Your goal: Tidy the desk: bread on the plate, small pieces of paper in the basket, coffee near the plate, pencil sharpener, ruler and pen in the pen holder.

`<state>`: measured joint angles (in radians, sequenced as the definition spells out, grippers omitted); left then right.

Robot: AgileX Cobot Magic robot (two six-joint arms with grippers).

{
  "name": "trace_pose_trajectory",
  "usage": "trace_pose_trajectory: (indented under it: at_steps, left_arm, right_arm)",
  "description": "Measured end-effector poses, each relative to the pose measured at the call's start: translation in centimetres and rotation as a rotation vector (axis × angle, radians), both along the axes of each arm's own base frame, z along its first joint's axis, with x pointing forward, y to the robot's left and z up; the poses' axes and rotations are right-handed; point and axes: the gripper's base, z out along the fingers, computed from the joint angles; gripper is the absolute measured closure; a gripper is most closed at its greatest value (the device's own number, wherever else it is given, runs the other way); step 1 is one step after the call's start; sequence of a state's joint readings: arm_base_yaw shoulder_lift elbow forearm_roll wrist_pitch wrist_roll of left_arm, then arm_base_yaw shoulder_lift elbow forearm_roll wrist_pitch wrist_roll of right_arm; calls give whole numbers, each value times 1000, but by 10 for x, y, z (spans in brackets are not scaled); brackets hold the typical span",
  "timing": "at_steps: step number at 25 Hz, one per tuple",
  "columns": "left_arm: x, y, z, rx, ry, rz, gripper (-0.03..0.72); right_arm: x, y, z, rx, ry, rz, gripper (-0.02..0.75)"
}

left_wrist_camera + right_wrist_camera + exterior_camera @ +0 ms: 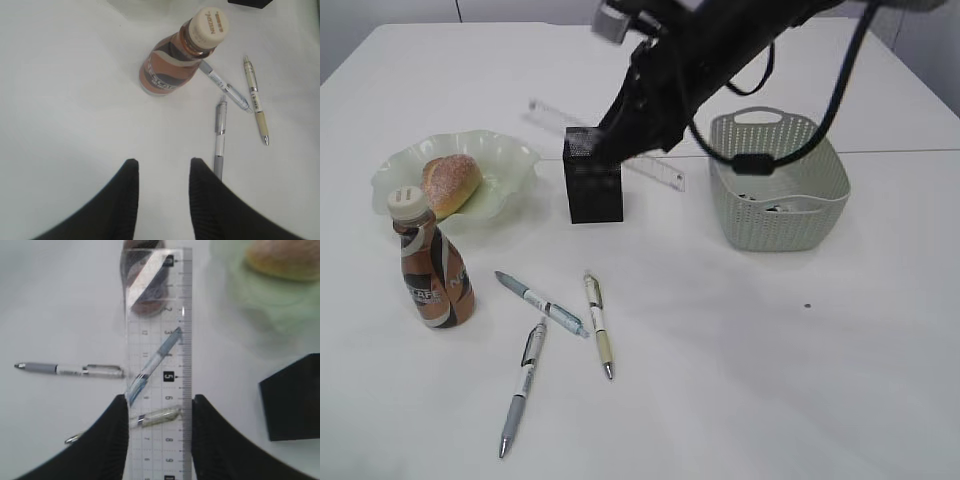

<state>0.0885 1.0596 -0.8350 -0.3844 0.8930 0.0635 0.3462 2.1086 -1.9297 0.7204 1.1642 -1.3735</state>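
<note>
My right gripper [159, 397] is shut on the clear ruler [160, 315], gripping it across its width. In the exterior view the ruler [662, 176] slants in front of the black mesh pen holder [593, 185], with the right arm over its middle. The bread [453, 183] lies on the wavy green plate [510, 152]. The coffee [432, 270] stands upright in front of the plate. Three pens [542, 303] [598, 325] [522, 385] lie on the desk [770, 350]. My left gripper [161, 161] hovers open over bare desk below the coffee [175, 65]. The pencil sharpener is out of view.
The grey-green basket [780, 190] stands right of the pen holder, with small things at its bottom that I cannot identify. A thin seam crosses the desk behind it. The right arm's cable loops over the basket's rim.
</note>
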Motion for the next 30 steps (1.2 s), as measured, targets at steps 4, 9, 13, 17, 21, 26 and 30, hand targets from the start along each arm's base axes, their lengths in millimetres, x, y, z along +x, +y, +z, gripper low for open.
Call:
trace_pose_trajectory:
  at_steps: [4,9,13,17,21,26,30]
  left_arm:
    - [-1,0,-1,-2,13,-5,434]
    - [-3,-1,-1,-3,32,-13,434]
    - [-3,-1,-2,-4,41,-17,434]
    - [-5,-2,-3,-7,57,-23,434]
    - [-5,-2,-3,-5,59,-24,434]
    - [-5,-2,-3,-5,61,-25,434]
    - [-5,-2,-3,-6,64,-26,434]
  right_arm:
    - [15,-36,25,211,-16,-85,461]
    - [29,-51,39,384,-106,-149,461]
    - [44,-46,38,568,-133,-222,461]
    - [60,-43,23,714,-104,-286,461]
    - [76,-42,-2,815,-35,-364,461]
    - [94,-40,-30,833,-15,-388,461]
    - [106,-38,-37,846,-40,-378,461]
